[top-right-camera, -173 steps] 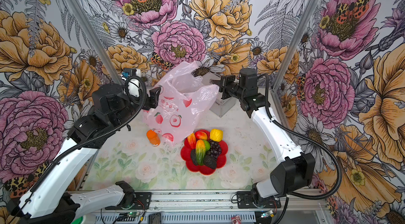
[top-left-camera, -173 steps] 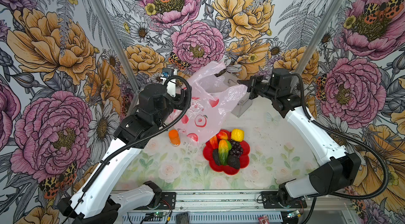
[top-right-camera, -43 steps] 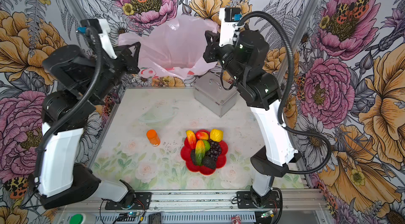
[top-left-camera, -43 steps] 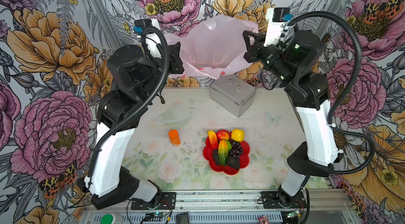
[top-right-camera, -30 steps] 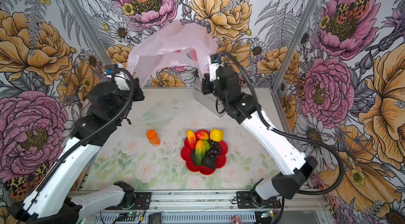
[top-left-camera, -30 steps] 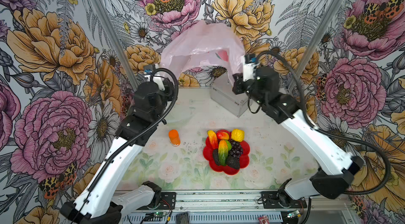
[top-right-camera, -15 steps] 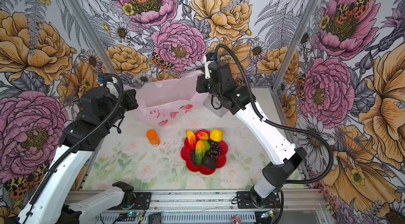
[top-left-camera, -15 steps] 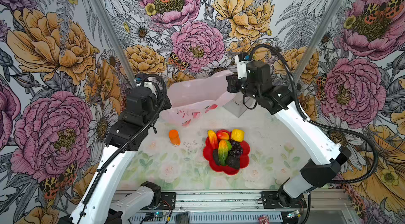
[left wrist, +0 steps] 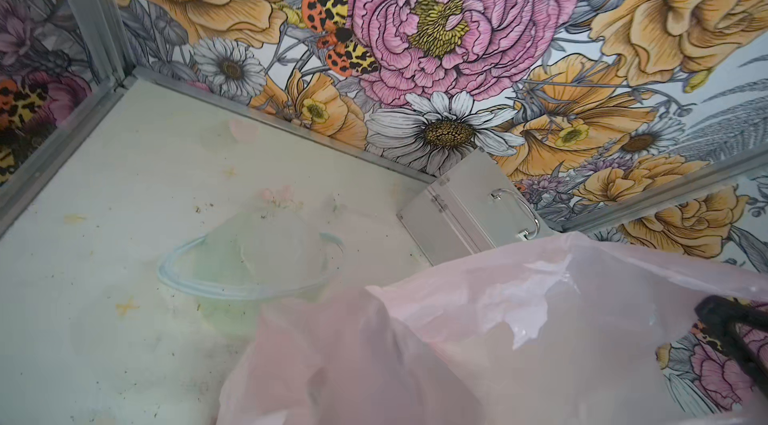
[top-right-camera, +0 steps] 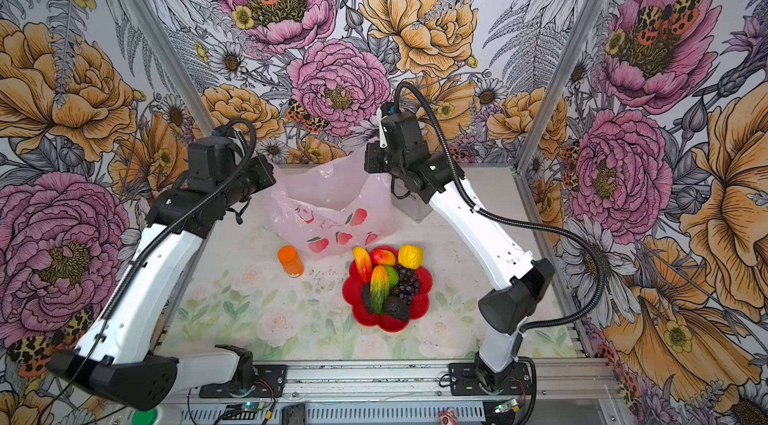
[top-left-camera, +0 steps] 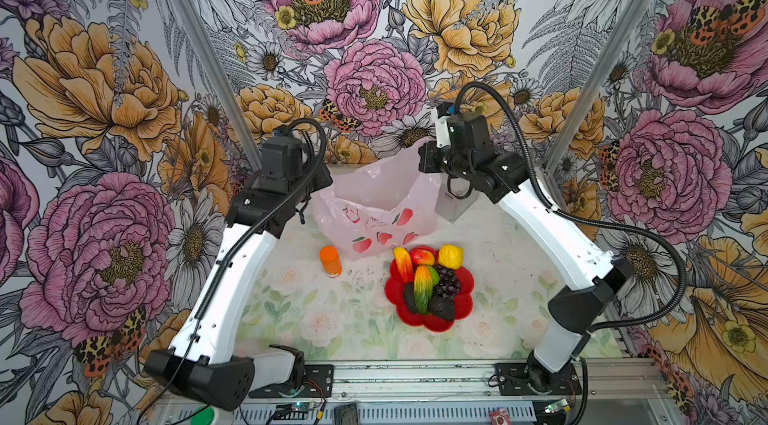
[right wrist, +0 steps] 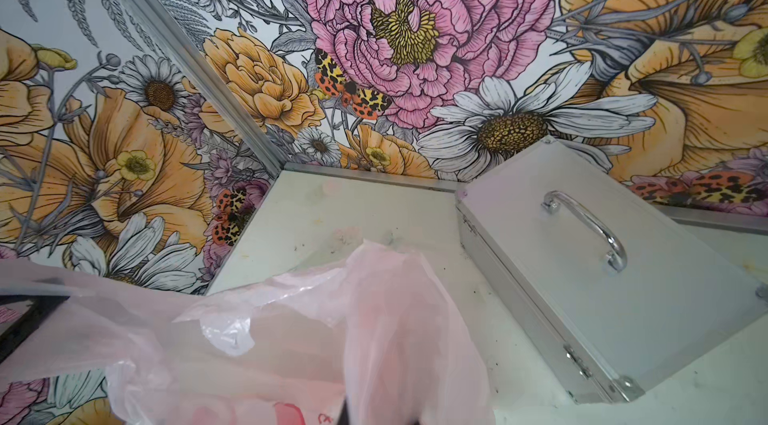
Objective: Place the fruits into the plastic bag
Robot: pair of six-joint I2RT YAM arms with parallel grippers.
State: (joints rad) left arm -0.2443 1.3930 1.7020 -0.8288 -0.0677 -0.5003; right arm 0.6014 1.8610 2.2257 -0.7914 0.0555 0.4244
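The pink plastic bag (top-left-camera: 374,211) (top-right-camera: 328,202) hangs over the back of the table, its mouth spread open upward between my two arms. My left gripper (top-left-camera: 321,192) (top-right-camera: 272,177) is shut on its left rim and my right gripper (top-left-camera: 420,161) (top-right-camera: 368,161) is shut on its right rim. In both wrist views the bag's film (left wrist: 457,360) (right wrist: 291,339) covers my fingers. The fruits lie heaped on a red plate (top-left-camera: 465,306) just in front of the bag: mangoes (top-left-camera: 422,288), peach (top-left-camera: 422,256), lemon (top-left-camera: 451,255), grapes (top-left-camera: 446,281) and avocados (top-left-camera: 440,306).
An orange capped bottle (top-left-camera: 330,260) (top-right-camera: 291,260) stands left of the plate, close to the bag's front. A silver metal case (top-left-camera: 455,204) (right wrist: 582,256) sits behind the bag under my right arm. A faded ringed planet is printed on the table top near the back left corner.
Both arms have swung the bag down from high near the back wall. It now hangs lower and nearer the plate, mouth up. Fruits and bottle have not moved.
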